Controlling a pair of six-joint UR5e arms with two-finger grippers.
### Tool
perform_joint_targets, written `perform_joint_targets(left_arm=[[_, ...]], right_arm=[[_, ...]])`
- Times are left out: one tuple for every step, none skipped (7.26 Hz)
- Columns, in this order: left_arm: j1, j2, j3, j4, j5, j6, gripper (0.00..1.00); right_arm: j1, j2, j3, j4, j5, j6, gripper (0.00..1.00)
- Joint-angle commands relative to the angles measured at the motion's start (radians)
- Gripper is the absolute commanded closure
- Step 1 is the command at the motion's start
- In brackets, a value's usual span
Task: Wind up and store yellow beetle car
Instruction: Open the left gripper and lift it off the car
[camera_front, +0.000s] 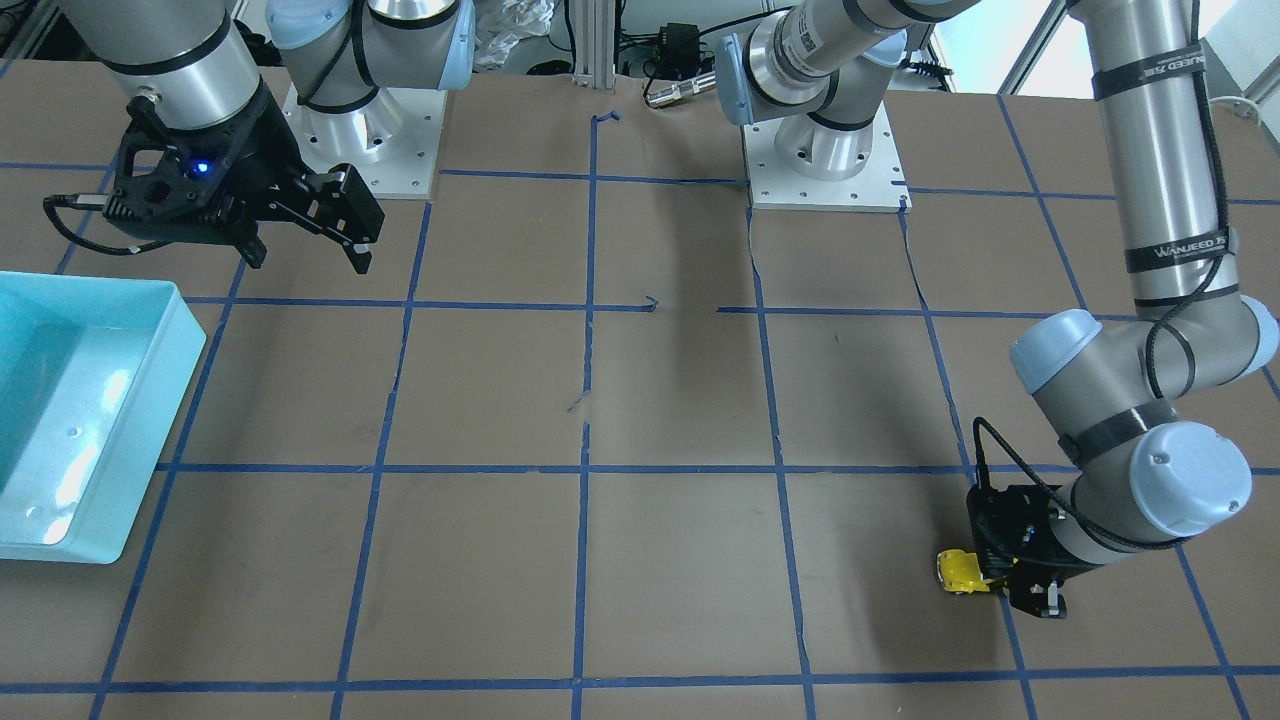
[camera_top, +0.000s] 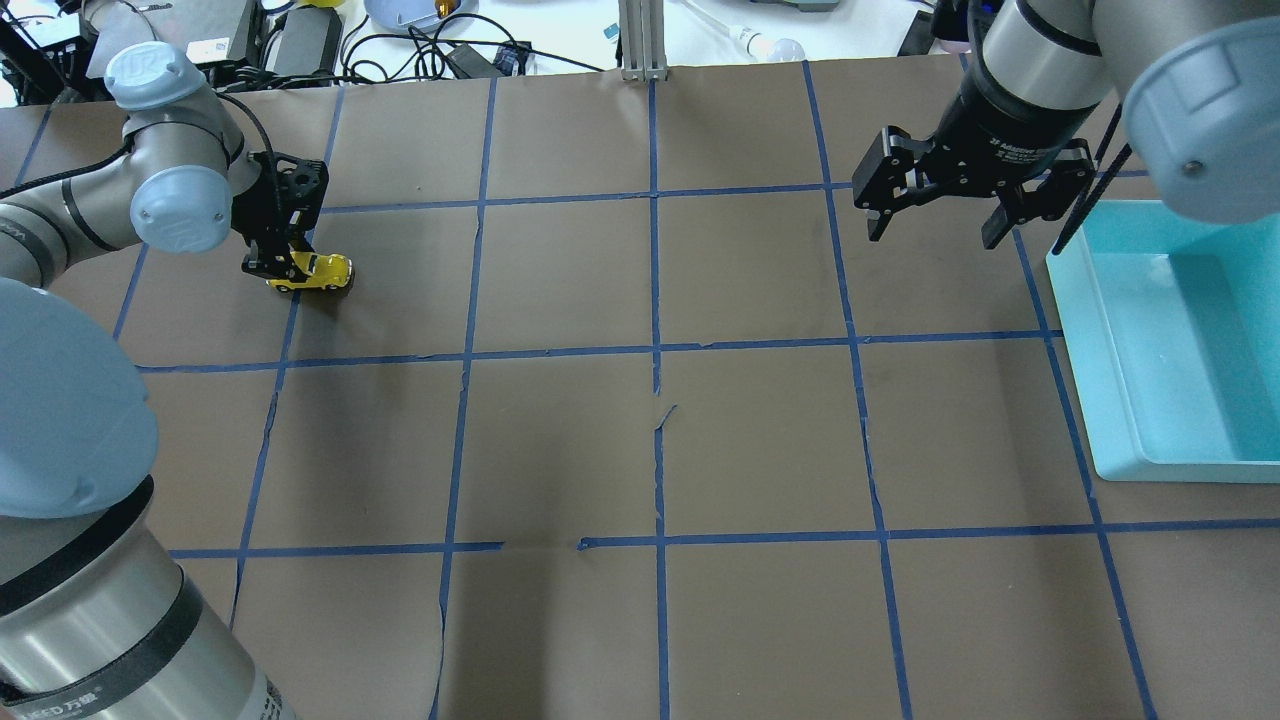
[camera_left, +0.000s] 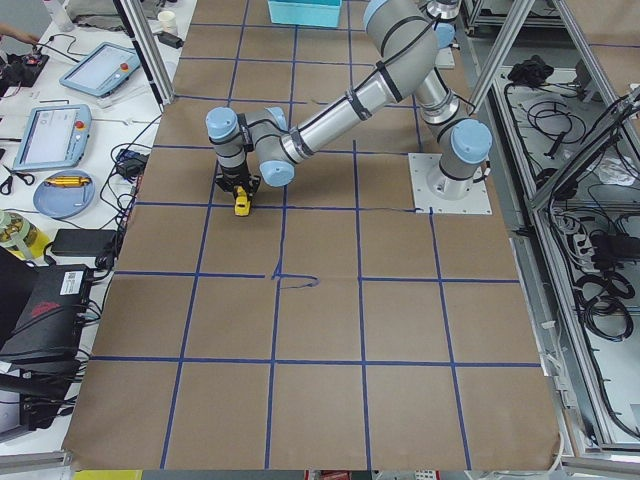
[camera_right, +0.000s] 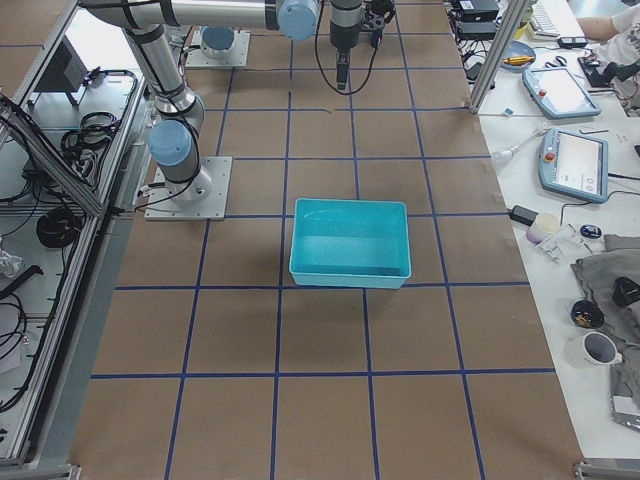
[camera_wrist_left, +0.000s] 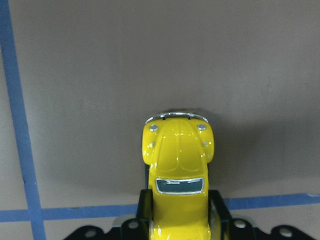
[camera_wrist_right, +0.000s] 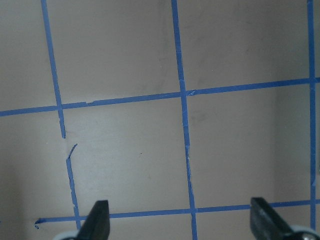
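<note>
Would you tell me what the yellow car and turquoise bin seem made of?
Yellow beetle car: glossy painted shell with sharp highlights, either die-cast metal or hard plastic; bumper looks chromed. Turquoise bin: probably moulded plastic, smooth, with soft sheen.

Brown paper-covered table (camera_top: 560, 280) marked with a blue tape grid (camera_top: 654, 300)

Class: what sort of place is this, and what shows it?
Probably a robotics lab: two arms bolted to a tape-gridded table, teach pendants alongside, the left end effector gripping a yellow beetle car.
</note>
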Motion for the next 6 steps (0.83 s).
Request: perform_joint_targets(left_arm=[[0.000, 0.003, 0.005, -0.001, 0.042, 0.002, 0.00], [0.000, 0.006, 0.005, -0.001, 0.042, 0.002, 0.00], [0.000, 0.008, 0.005, -0.001, 0.042, 0.001, 0.00], [-0.001, 0.010, 0.005, -0.001, 0.042, 0.001, 0.00], [0.000, 0.010, 0.005, -0.001, 0.042, -0.002, 0.00], [-0.001, 0.011, 0.005, -0.001, 0.042, -0.006, 0.00]], right_arm=[[0.004, -0.001, 0.000, -0.003, -0.007, 0.002, 0.00], [0.004, -0.001, 0.000, 0.000, -0.007, 0.002, 0.00], [0.004, -0.001, 0.000, 0.000, -0.007, 0.002, 0.00], [0.005, -0.001, 0.000, 0.000, -0.006, 0.002, 0.00], [0.005, -0.003, 0.000, 0.000, -0.006, 0.001, 0.00], [0.005, -0.003, 0.000, 0.001, -0.007, 0.001, 0.00]])
